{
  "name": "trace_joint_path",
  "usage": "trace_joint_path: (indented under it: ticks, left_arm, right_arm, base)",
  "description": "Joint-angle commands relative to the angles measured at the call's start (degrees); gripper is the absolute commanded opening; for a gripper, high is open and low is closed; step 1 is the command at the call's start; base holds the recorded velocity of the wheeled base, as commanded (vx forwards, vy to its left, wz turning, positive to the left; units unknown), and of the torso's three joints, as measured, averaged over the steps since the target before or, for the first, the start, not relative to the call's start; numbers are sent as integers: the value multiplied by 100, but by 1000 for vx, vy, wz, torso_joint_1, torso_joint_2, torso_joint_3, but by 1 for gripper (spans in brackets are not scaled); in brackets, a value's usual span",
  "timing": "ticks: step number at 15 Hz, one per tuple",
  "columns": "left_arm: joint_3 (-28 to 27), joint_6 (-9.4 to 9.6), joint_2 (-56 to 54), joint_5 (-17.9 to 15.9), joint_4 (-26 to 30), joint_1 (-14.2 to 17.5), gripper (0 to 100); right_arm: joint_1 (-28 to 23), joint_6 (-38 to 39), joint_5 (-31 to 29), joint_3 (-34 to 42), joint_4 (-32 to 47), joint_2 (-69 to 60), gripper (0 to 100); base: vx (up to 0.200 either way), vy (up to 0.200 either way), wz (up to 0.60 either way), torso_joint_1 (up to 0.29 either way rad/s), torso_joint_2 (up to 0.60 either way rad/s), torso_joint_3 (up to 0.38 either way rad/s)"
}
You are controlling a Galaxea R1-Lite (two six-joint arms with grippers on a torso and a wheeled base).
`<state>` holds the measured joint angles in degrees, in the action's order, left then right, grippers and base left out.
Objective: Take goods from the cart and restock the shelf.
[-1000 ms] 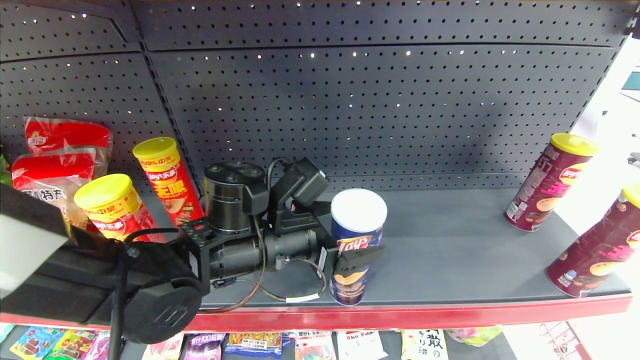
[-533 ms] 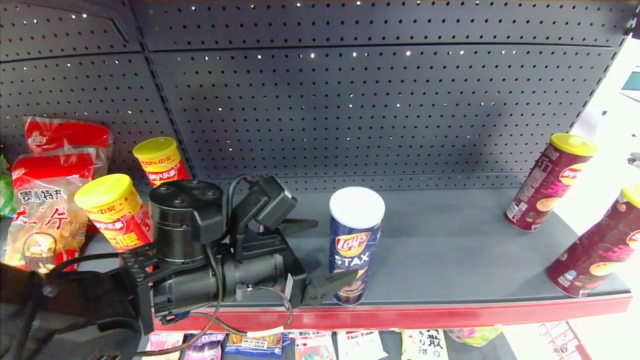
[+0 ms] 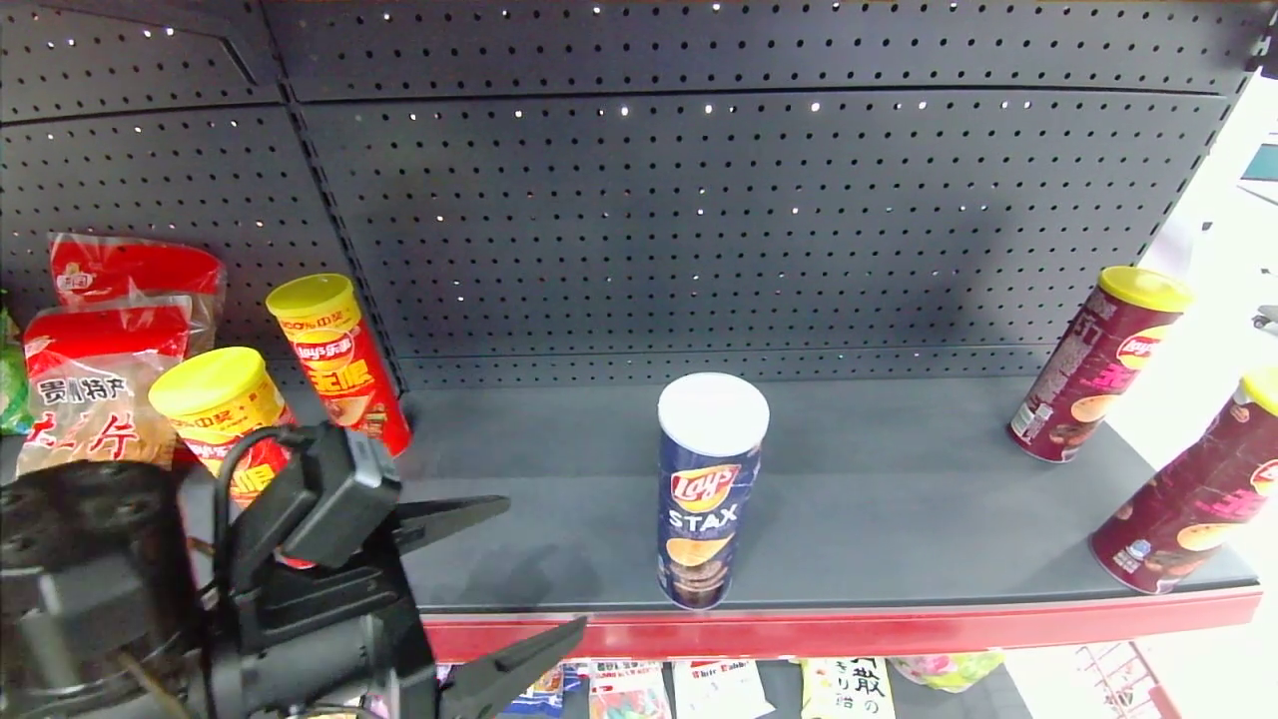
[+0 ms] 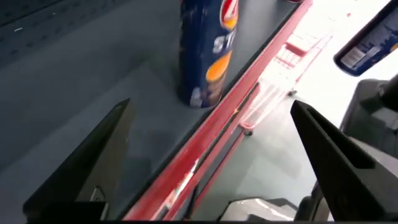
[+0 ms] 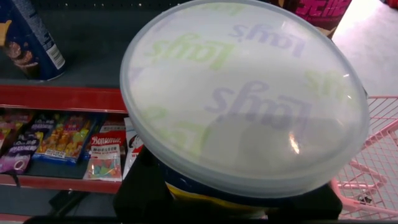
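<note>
A blue chips can point(image 3: 711, 489) with a white lid stands upright near the front edge of the dark shelf point(image 3: 899, 499). My left gripper point(image 3: 539, 569) is open and empty, left of the can and out at the shelf's front edge. In the left wrist view the blue can point(image 4: 202, 50) stands beyond my open left gripper point(image 4: 210, 104). My right gripper point(image 5: 230, 199) is shut on a second blue can, whose clear lid point(image 5: 242, 93) faces the right wrist camera. That second blue can point(image 4: 367, 40) is in front of the shelf.
Two red cans with yellow lids point(image 3: 334, 359) and snack bags point(image 3: 95, 379) stand at the shelf's left. Two maroon cans point(image 3: 1098, 364) are at its right end. Snack packets point(image 3: 719, 689) lie on the shelf below the red front lip point(image 3: 849, 629). A pink cart point(image 5: 379, 162) stands beside it.
My left gripper drew back from the blue can to the left and toward me, out past the shelf's front edge. The can stays upright where it was set.
</note>
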<state>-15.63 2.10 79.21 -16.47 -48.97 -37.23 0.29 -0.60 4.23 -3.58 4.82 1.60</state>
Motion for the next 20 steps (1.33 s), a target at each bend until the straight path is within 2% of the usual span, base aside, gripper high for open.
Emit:
trace_joint_path:
  ticks: [1, 2, 3, 4, 5, 6, 7, 8, 9, 10, 11, 13, 15, 16, 17, 20]
  left_arm:
    - [675, -16, -1330, 443, 335, 40, 100]
    - [719, -51, -1989, 777, 977, 93, 100]
    - [614, -51, -2780, 1128, 1961, 93, 100]
    - [411, -51, -3421, 1357, 2884, 93, 100]
    - [271, -51, -3764, 1515, 3438, 102, 100]
    - [-107, -16, -4722, 2095, 4994, 128, 100]
    - [-309, -16, -5276, 2412, 5820, 137, 100]
    - [-380, -16, -5513, 2552, 6136, 146, 100]
    - [-529, 36, -6155, 3176, 6901, 251, 100]
    - [-547, 80, -6419, 3466, 7050, 401, 100]
    - [-494, 72, -6665, 3607, 7085, 568, 100]
    - [-476, 63, -7034, 3616, 7358, 1288, 100]
    - [-476, -8, -7078, 3598, 7639, 1965, 100]
    - [-397, -148, -7086, 3554, 7639, 2115, 100]
    - [-274, -192, -7201, 3519, 7639, 2115, 100]
    - [130, -148, -7790, 3088, 7604, 2027, 100]
  right_arm:
    - [6, -2, 8, -2, 2, 16, 0]
    - [6, -2, 16, -2, 2, 16, 0]
    - [6, -2, 16, -2, 2, 7, 0]
    - [15, -11, 52, -2, 2, -1, 0]
    - [6, -11, 69, -2, 2, -1, 0]
    - [15, -11, 96, 7, 2, -10, 0]
    - [15, -11, 96, 7, 2, 7, 0]
    - [6, -19, 96, -2, 2, 7, 0]
    - [15, -55, 139, -55, 28, -1, 0]
    - [67, -55, 394, -327, 19, 245, 0]
    - [103, -28, 623, -978, 46, 1027, 0]
    - [190, -72, 878, -1909, -7, 2451, 0]
    - [577, -529, 1097, -2296, -24, 3259, 0]
    - [700, -652, 1097, -2498, -33, 3664, 0]
    - [735, -661, 1097, -2788, -51, 4103, 0]
    - [876, -705, 1106, -3746, -499, 5615, 0]
  base:
    - [0, 0, 0, 0, 0, 0]
    - [0, 0, 0, 0, 0, 0]
    - [0, 0, 0, 0, 0, 0]
    - [0, 0, 0, 0, 0, 0]
    - [0, 0, 0, 0, 0, 0]
    - [0, 0, 0, 0, 0, 0]
    - [0, 0, 0, 0, 0, 0]
    - [0, 0, 0, 0, 0, 0]
    - [0, 0, 0, 0, 0, 0]
    - [0, 0, 0, 0, 0, 0]
    - [0, 0, 0, 0, 0, 0]
    - [0, 0, 0, 0, 0, 0]
    - [0, 0, 0, 0, 0, 0]
    - [0, 0, 0, 0, 0, 0]
    - [0, 0, 0, 0, 0, 0]
    - [0, 0, 0, 0, 0, 0]
